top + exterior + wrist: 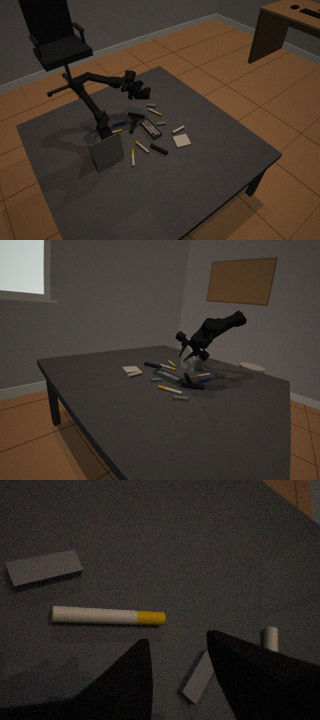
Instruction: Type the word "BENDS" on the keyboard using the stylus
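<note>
A small dark keyboard (150,128) (167,375) with pale keys lies on the desk and is not in the wrist view. Several pen-like sticks lie around it; I cannot tell which is the stylus. One white stick with a yellow end (155,112) (170,389) (100,615) lies beyond the fingertips. A plain white stick (178,129) (134,374) (270,639) is partly hidden by the right finger in the wrist view. My gripper (140,98) (182,358) (178,644) is above the desk, its fingers apart with nothing between them.
Grey blocks (151,105) (180,397) (44,568) lie near the yellow-ended stick and keyboard. Black sticks (158,149) (192,386), a blue stick (119,124) (204,380) and more yellow-ended sticks (142,146) (168,367) lie around. A pale square pad (181,140) (131,369) lies by the white stick.
</note>
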Robot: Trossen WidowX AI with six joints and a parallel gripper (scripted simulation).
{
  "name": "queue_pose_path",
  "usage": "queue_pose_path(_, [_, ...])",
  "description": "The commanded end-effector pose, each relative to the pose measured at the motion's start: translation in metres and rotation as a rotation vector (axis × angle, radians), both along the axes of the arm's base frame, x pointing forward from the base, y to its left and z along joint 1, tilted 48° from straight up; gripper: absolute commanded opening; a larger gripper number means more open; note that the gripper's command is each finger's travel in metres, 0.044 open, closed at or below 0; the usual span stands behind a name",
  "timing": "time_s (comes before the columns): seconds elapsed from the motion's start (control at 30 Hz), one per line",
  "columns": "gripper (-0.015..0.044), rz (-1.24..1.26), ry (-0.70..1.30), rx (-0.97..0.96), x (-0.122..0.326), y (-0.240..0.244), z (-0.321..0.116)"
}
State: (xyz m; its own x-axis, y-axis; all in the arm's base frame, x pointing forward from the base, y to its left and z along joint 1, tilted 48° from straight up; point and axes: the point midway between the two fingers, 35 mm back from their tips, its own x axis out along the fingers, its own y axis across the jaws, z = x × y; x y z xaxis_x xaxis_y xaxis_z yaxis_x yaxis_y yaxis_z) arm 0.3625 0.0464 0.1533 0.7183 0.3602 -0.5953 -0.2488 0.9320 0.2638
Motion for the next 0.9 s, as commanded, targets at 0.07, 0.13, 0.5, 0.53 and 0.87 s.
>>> queue_pose_path(0.07, [0.0000, 0.110, 0.419, 0.210, -0.012, 0.021, -0.074])
queue_pose_path(0.13, [0.0000, 0.131, 0.556, 0.294, -0.020, 0.028, -0.094])
queue_pose_path(0.5, [0.0000, 0.146, 0.787, 0.457, -0.034, 0.039, -0.123])
queue_pose_path(0.53, [0.0000, 0.146, 0.787, 0.457, -0.034, 0.039, -0.123])
queue_pose_path(0.87, [0.0000, 0.144, 0.788, 0.454, -0.036, 0.005, -0.160])
